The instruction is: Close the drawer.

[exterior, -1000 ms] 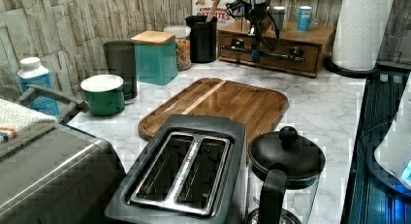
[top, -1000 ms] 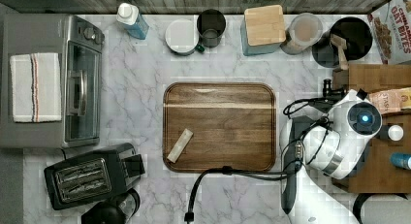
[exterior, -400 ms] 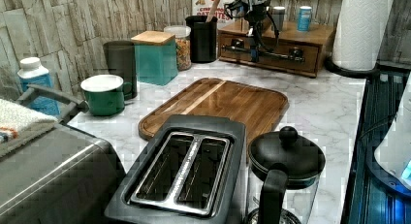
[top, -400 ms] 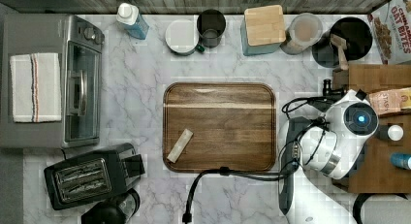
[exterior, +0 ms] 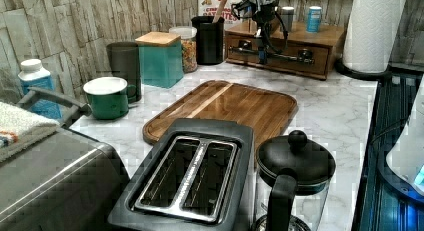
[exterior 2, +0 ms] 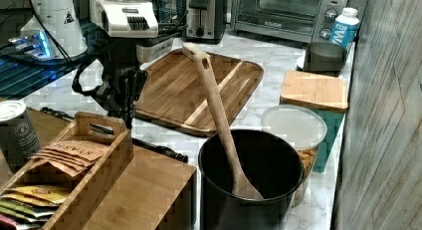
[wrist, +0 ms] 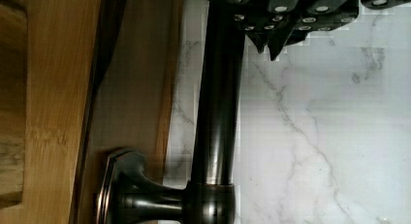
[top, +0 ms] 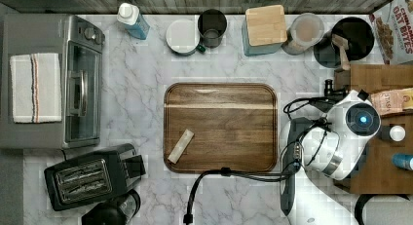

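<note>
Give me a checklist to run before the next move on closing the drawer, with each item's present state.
1. Gripper at the drawer front: ok. In the left view it hangs right in front of the panel.
2. Bar handle within reach: ok. The wrist view has it close alongside.
3. How far the drawer stands out: cannot tell.
4. Black cable clear of the handle: cannot tell. It loops close to the gripper.
5. Counter before the drawer free: ok. The wooden tray lies apart from it.
6. Blue can on the cabinet top steady: ok. It stands upright, back from the front edge.
</note>
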`<state>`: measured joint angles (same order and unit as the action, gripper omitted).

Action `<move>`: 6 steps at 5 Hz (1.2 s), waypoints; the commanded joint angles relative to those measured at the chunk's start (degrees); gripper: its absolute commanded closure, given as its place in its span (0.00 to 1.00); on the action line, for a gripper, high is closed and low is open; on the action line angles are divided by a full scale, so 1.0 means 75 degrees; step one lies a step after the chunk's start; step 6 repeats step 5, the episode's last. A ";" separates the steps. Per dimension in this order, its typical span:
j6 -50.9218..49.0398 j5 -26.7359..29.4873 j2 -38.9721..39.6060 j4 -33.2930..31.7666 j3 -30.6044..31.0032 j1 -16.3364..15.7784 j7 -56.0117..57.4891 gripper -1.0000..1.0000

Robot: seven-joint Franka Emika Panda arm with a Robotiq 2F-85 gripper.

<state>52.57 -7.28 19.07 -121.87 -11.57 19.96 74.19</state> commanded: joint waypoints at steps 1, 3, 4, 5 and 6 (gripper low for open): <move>0.0367 -0.0307 -0.0553 0.0640 -0.0742 0.0457 -0.0282 1.00; 0.0372 -0.0264 -0.0546 0.0638 -0.0835 0.0367 -0.0252 1.00; 0.0372 -0.0255 -0.0544 0.0638 -0.0857 0.0347 -0.0246 1.00; 0.0375 -0.0226 -0.0539 0.0636 -0.0920 0.0285 -0.0223 1.00; 0.0375 -0.0226 -0.0539 0.0636 -0.0920 0.0285 -0.0223 1.00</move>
